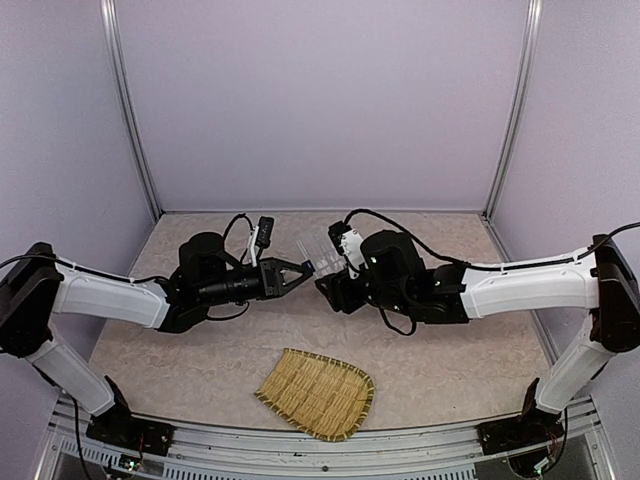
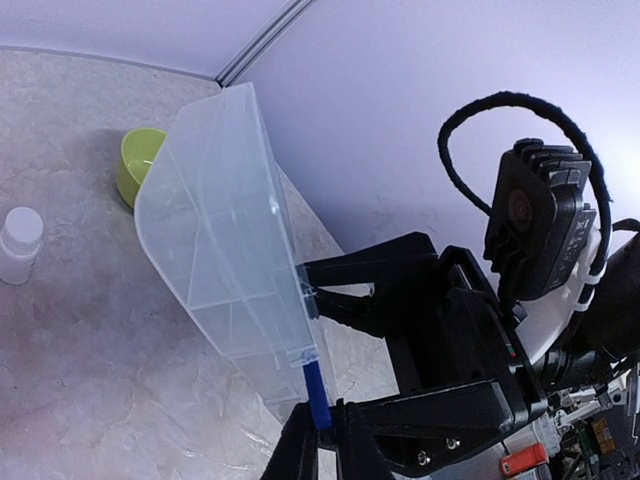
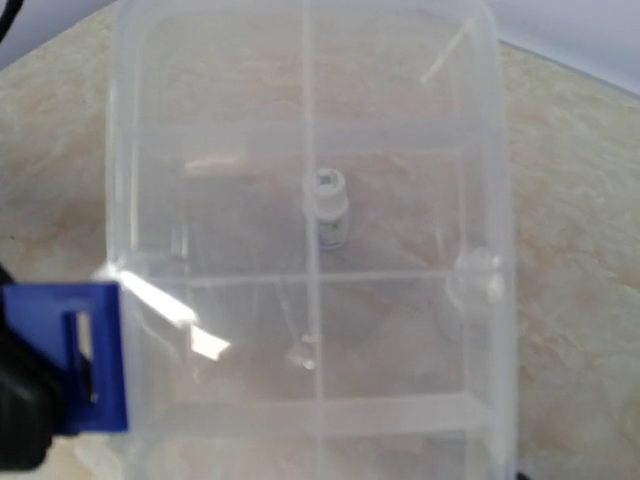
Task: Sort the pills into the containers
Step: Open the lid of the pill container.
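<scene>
The containers are one clear organiser box (image 2: pixel 225 240) with several compartments, held off the table between both arms and tilted on edge (image 1: pixel 318 248). My left gripper (image 2: pixel 322 425) is shut on the box's blue latch tab (image 2: pixel 315 388), which is also visible in the right wrist view (image 3: pixel 75 355). My right gripper (image 2: pixel 318 292) has a black finger on each side of the box's near edge and grips it. The box (image 3: pixel 310 250) fills the right wrist view and hides that gripper's fingers. The compartments look empty. No pills are in view.
A small white bottle (image 2: pixel 20 240) stands on the marble table, also seen through the box (image 3: pixel 327 205). A lime-green bowl (image 2: pixel 140 165) sits near the back wall. A woven bamboo tray (image 1: pixel 318 393) lies near the front edge.
</scene>
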